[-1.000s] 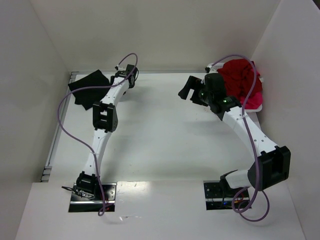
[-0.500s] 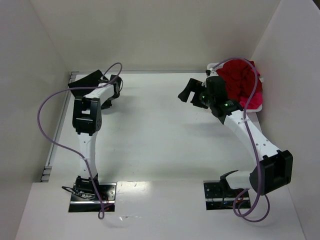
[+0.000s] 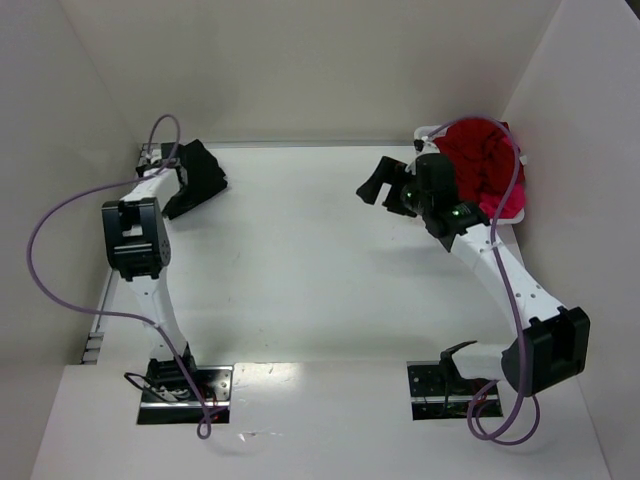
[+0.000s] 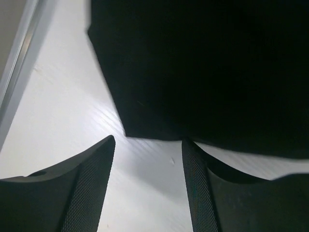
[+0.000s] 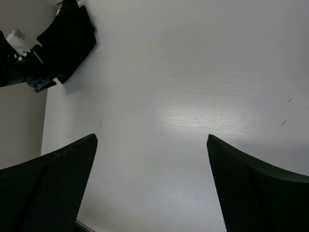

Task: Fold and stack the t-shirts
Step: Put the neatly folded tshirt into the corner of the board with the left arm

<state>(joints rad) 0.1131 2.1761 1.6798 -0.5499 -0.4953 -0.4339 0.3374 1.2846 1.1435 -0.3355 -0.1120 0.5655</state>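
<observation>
Left wrist view: the left gripper (image 4: 148, 140) has swung over to the black t-shirt (image 4: 203, 67) at the far left corner of the table (image 4: 63, 121), jaws apart and empty just short of its edge, probably to grab it. The right gripper (image 5: 152, 137) gapes, empty.

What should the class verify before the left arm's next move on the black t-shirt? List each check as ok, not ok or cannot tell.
1. Left gripper open, nothing between its fingers: ok.
2. Black t-shirt edge lies just ahead of that gripper: ok.
3. Black t-shirt neatly folded: cannot tell, only part shows.
4. Right gripper open and empty above bare table: ok.
5. Red t-shirt and pink t-shirt folded and stacked: not ok, crumpled in a heap at far right.
</observation>
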